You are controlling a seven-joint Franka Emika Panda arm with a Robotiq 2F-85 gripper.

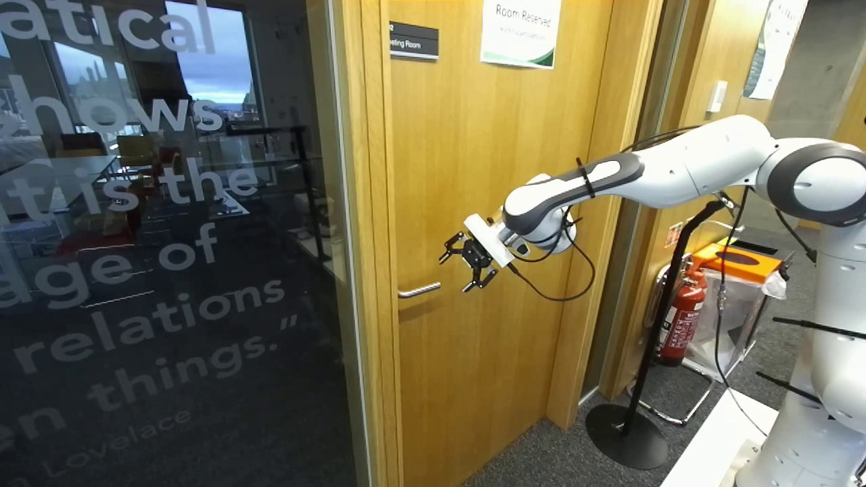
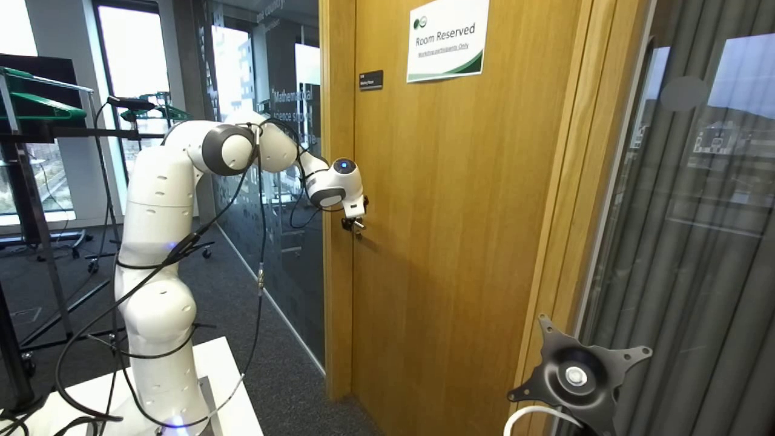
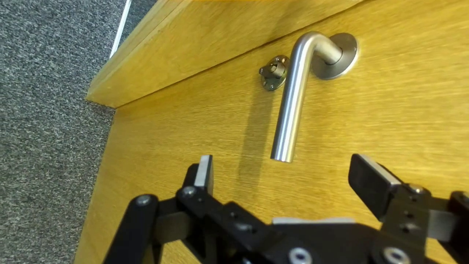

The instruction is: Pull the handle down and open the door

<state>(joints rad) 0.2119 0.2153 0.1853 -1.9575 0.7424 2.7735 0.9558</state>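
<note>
The slim silver lever handle point(image 3: 291, 106) sticks out from its round plate on the honey-coloured wooden door point(image 3: 403, 110) in the wrist view. It is level in an exterior view point(image 1: 419, 291). The door looks shut in both exterior views point(image 1: 494, 135) point(image 2: 460, 181). My gripper point(image 3: 283, 172) is open and empty. The handle's free end points into the gap between the fingers, at about fingertip level in the picture, and touches neither finger. In an exterior view my gripper point(image 1: 454, 274) is just beside the handle's free end. In an exterior view point(image 2: 353, 224) it is small and partly hidden.
A small lock point(image 3: 274, 72) sits beside the handle. The wooden door frame point(image 1: 375, 270) and dark glass panel point(image 1: 203, 372) adjoin the handle side. A black stand point(image 1: 626, 433), a fire extinguisher point(image 1: 682, 318) and an orange-topped bin point(image 1: 737, 264) stand near the arm.
</note>
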